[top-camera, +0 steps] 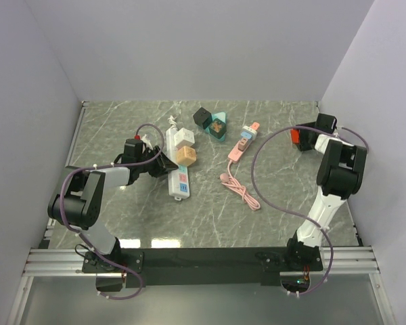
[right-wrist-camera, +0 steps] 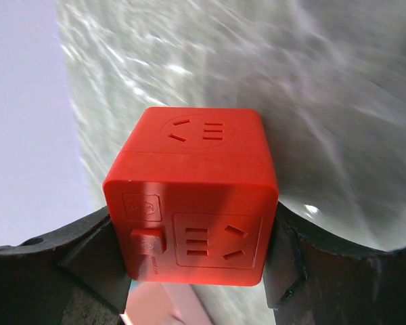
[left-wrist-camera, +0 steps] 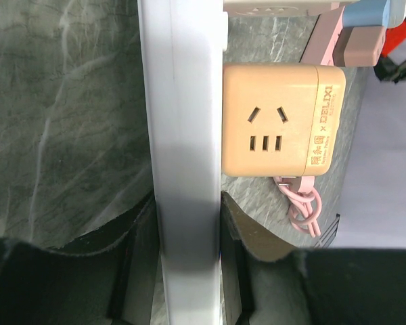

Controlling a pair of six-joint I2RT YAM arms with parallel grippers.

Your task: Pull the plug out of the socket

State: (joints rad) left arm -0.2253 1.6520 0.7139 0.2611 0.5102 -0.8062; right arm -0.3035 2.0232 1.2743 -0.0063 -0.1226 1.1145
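The left end effector [left-wrist-camera: 187,267] was clenched across the width of the white power strip [left-wrist-camera: 183,135]. A tan cube adapter [left-wrist-camera: 274,118] sat plugged into the strip just beyond the grip, with a white cube adapter [top-camera: 183,138] next along it. The right end effector [right-wrist-camera: 196,263] grasped the red cube plug [right-wrist-camera: 193,196] by two opposite sides at the far right of the worktop [top-camera: 277,203], well apart from the strip, though I could not tell whether it was lifted. Between the arms lay a pink cable [top-camera: 240,191], a black cube [top-camera: 202,118] and a teal block [top-camera: 218,126].
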